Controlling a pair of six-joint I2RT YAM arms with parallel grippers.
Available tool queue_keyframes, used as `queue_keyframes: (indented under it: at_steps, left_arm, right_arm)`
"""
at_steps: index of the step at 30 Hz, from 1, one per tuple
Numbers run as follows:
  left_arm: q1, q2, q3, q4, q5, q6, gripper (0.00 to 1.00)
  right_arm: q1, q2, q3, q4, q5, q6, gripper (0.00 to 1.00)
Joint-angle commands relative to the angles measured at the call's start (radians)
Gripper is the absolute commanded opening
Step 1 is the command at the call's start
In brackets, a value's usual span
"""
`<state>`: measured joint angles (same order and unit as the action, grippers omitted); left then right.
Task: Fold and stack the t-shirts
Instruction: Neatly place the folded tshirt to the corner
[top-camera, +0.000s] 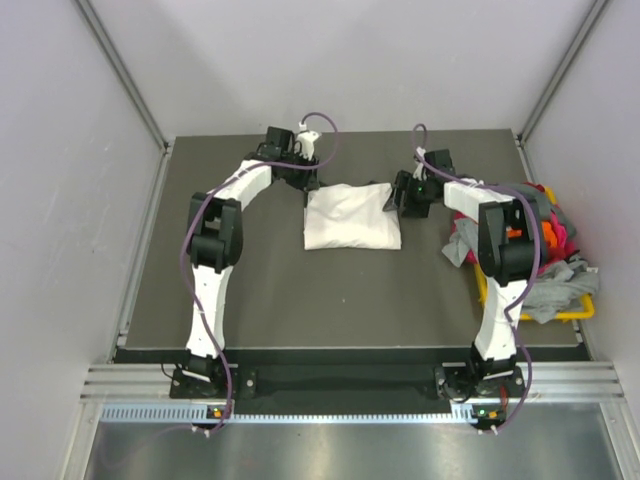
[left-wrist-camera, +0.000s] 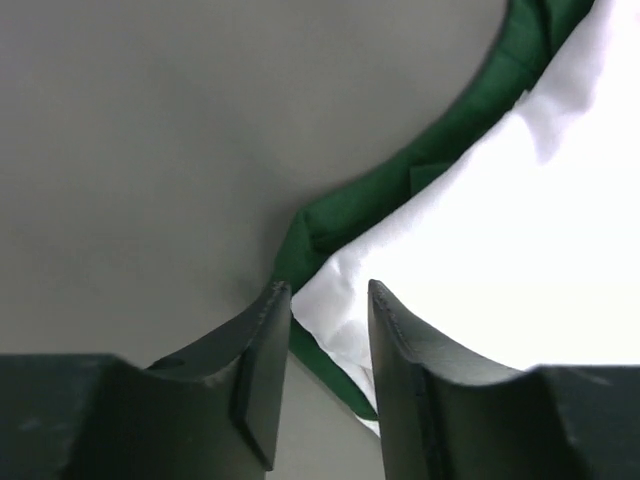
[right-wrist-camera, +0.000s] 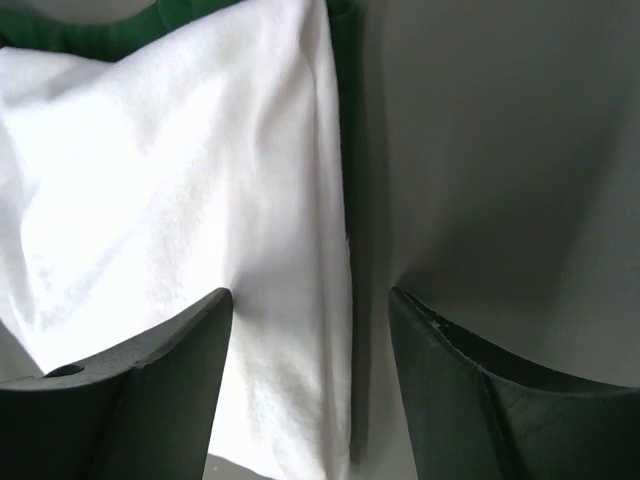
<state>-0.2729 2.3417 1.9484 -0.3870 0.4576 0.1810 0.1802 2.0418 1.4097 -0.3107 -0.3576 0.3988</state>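
One white t-shirt (top-camera: 352, 217) lies folded mid-desk (top-camera: 260, 290), toward the far edge. The left end effector (left-wrist-camera: 328, 300) and right end effector (right-wrist-camera: 310, 300) flank it, jaws apart, gripping nothing. This fold looks finished, but next comes gripping this same t-shirt to adjust it further.

Lab cell, white panel walls (top-camera: 60, 200), aluminium rails (top-camera: 350, 380), dark table (top-camera: 300, 300)

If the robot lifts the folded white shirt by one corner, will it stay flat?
Probably not: the white t-shirt shows soft wrinkles, so it would likely droop and unfold. Its thin edges suggest it's light. Pushed, it would probably bunch up on the matte table.
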Motion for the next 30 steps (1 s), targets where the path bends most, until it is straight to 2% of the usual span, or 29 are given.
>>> queue_keyframes:
  at_steps: [1,3,8,11,13,15,16,22,25,29,30]
  left_arm:
    - [-0.002,-0.007,-0.006,-0.007,0.064,-0.002,0.41]
    - [-0.003,-0.013,-0.022,-0.006,0.05,-0.005,0.37]
    - [-0.003,-0.016,-0.052,-0.02,-0.014,0.029,0.36]
    - [-0.003,-0.012,-0.051,0.008,-0.042,0.026,0.33]
    - [-0.003,0.007,-0.034,0.019,-0.056,0.018,0.22]
    - [0.0,0.025,-0.003,0.022,-0.072,0.008,0.0]
    - [0.001,0.027,0.003,0.026,-0.085,0.006,0.0]
    - [0.021,-0.021,-0.009,0.086,-0.207,0.002,0.0]
    - [0.026,-0.036,-0.016,0.122,-0.241,-0.003,0.0]
    - [0.024,-0.015,0.024,0.074,-0.221,0.002,0.0]
    - [0.024,-0.006,0.03,0.062,-0.208,0.009,0.07]
  right_arm:
    - [0.001,-0.015,-0.037,0.08,-0.061,0.018,0.64]
    - [0.001,-0.003,-0.048,0.094,-0.084,0.032,0.63]
    - [0.001,0.001,-0.077,0.119,-0.101,0.048,0.59]
    - [0.002,0.011,-0.071,0.127,-0.101,0.054,0.52]
    - [-0.001,0.015,-0.071,0.137,-0.109,0.063,0.43]
    - [-0.002,0.018,-0.071,0.145,-0.118,0.067,0.36]
    - [-0.001,0.02,-0.068,0.15,-0.119,0.069,0.3]
    - [-0.015,0.035,-0.037,0.147,-0.132,0.072,0.07]
    - [-0.018,0.053,-0.015,0.14,-0.145,0.067,0.03]
    - [-0.016,0.08,0.027,0.119,-0.147,0.049,0.0]
    - [-0.018,0.087,0.04,0.105,-0.146,0.049,0.0]
